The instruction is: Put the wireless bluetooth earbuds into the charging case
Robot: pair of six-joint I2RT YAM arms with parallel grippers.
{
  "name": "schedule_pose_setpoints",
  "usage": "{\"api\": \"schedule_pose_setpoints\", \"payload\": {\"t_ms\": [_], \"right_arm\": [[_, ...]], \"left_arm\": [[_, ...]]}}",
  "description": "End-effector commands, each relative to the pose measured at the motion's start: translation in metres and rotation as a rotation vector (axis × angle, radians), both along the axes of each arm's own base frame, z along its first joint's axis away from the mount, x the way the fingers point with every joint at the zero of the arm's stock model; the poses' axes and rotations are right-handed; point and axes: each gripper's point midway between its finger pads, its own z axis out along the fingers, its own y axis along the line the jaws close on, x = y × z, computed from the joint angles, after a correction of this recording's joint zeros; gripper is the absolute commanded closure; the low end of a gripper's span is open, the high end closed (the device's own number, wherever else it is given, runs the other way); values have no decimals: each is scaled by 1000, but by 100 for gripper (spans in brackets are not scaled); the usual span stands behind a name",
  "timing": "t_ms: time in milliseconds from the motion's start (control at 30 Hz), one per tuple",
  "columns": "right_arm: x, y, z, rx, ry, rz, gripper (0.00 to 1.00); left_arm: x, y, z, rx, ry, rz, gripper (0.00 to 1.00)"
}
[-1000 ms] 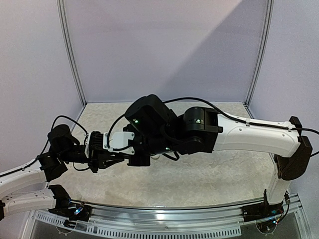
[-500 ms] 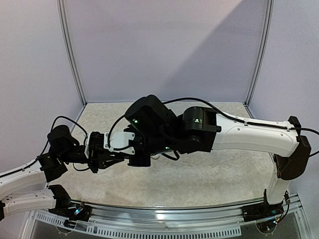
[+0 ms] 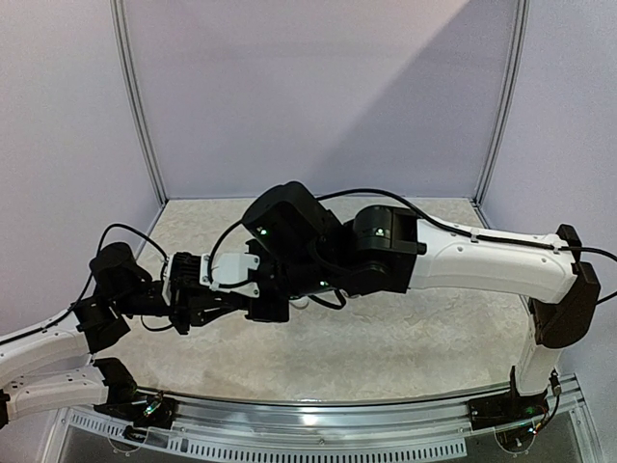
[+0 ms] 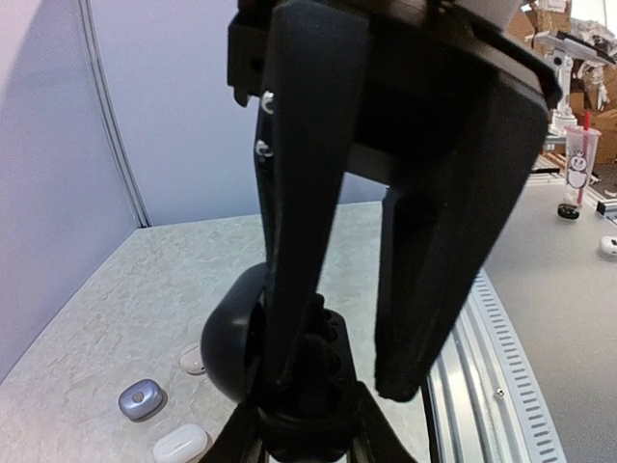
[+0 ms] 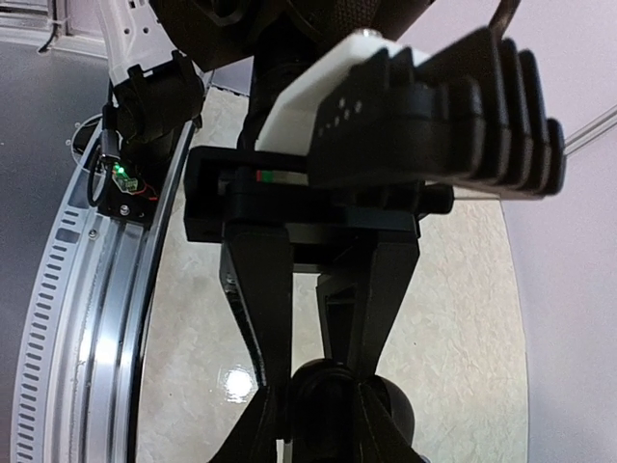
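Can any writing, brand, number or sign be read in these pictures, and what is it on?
None can be read. The cup far off in the left wrist view bears only a small drawn figure; any lettering on it is too small to tell.

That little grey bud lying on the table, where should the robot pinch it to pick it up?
Probably from straight above, pinching the grey bud across its rounded sides. It lies flat and low on the table, so only the edges offer a hold. Stay clear of the white piece close by.
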Motion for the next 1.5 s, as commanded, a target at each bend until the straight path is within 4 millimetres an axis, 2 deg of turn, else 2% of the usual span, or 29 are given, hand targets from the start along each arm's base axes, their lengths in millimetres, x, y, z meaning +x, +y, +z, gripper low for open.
{"api": "schedule_pose_setpoints", "payload": {"t_ms": [0,100,167,267,367,400,500,567,700,833,1033,1067,1167,1267,1367,1467], "right_arm": [[-19,-6,48,141,76,94,71],[-31,-14,78,240,98,144,68],[-27,-21,93,304,106,130,67],[14,-30,108,402,100,-64,67],[73,-47,95,414,58,-357,67],[87,-47,78,377,44,-435,67],[100,-40,41,251,23,-490,69],[95,-24,15,198,63,-457,70],[69,-13,-4,158,79,-358,71],[52,-22,2,174,59,-302,71],[53,-50,15,210,49,-352,69],[53,-53,16,207,47,-358,65],[46,-60,11,172,92,-296,42],[21,-55,-4,130,200,-132,17],[15,-45,-12,123,206,-71,14],[11,-36,-16,110,214,-24,22]], "left_arm": [[-1,-1,0,-18,57,18,100],[2,0,-3,-16,73,37,100],[3,1,-3,-15,74,48,100],[3,1,-6,-6,51,51,100],[0,2,-6,12,-73,33,100],[0,2,-5,17,-131,38,100],[12,4,-6,45,-264,109,100],[17,6,-4,56,-305,140,100],[26,8,-5,66,-295,192,100],[29,10,-10,74,-265,214,100],[29,10,-12,78,-253,214,100],[29,10,-12,79,-249,210,100],[23,8,-13,76,-220,180,100],[15,6,-13,56,-166,134,100],[4,4,-8,27,-108,73,100],[-5,2,-2,0,-40,22,100]]}}
